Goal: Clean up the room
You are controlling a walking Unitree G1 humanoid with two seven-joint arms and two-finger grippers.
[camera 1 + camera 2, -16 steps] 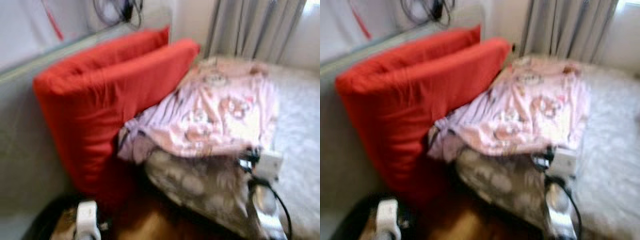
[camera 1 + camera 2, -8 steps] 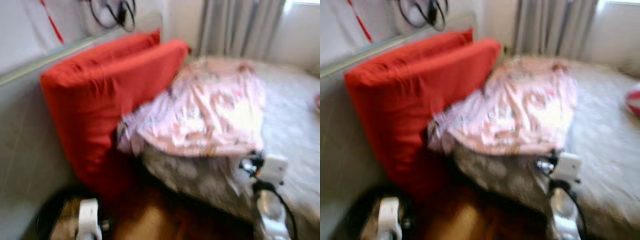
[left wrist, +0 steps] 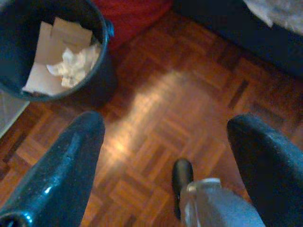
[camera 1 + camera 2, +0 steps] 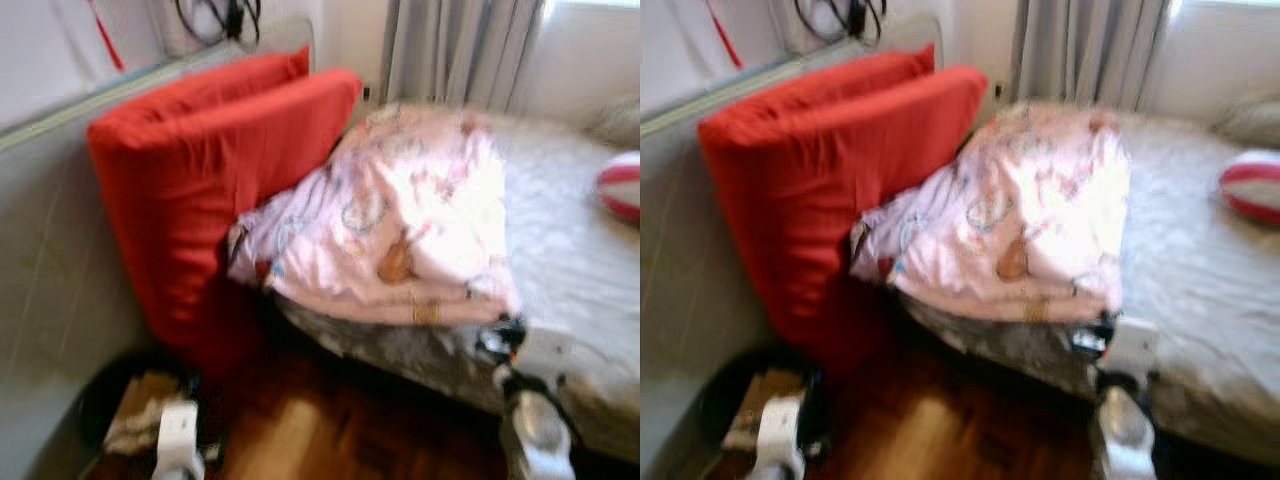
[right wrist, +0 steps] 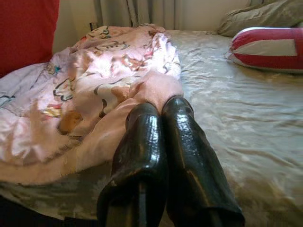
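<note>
A crumpled pink patterned blanket (image 4: pixel 400 220) lies heaped on the near corner of a grey bed (image 4: pixel 570 250). A big red folded cushion stands on the floor beside it, leaning on the grey wall panel. My right gripper (image 5: pixel 161 106) is shut at the bed's edge, its tips against a fold of the blanket (image 5: pixel 156 87); whether fabric is pinched is unclear. My left gripper (image 3: pixel 165 120) hangs open over the parquet floor (image 3: pixel 156 94), next to a black bin (image 3: pixel 52 47) holding crumpled paper.
A red-and-white striped pillow (image 4: pixel 622 185) lies farther along the bed, with a grey pillow (image 5: pixel 255 16) behind it. Grey curtains (image 4: pixel 460 50) hang at the back. The bin (image 4: pixel 110 400) stands by the cushion. Cables (image 4: pixel 215 18) hang on the wall.
The camera has swung right and back, bringing the striped pillow and more of the bin and floor into view. Both arms keep their pose.
</note>
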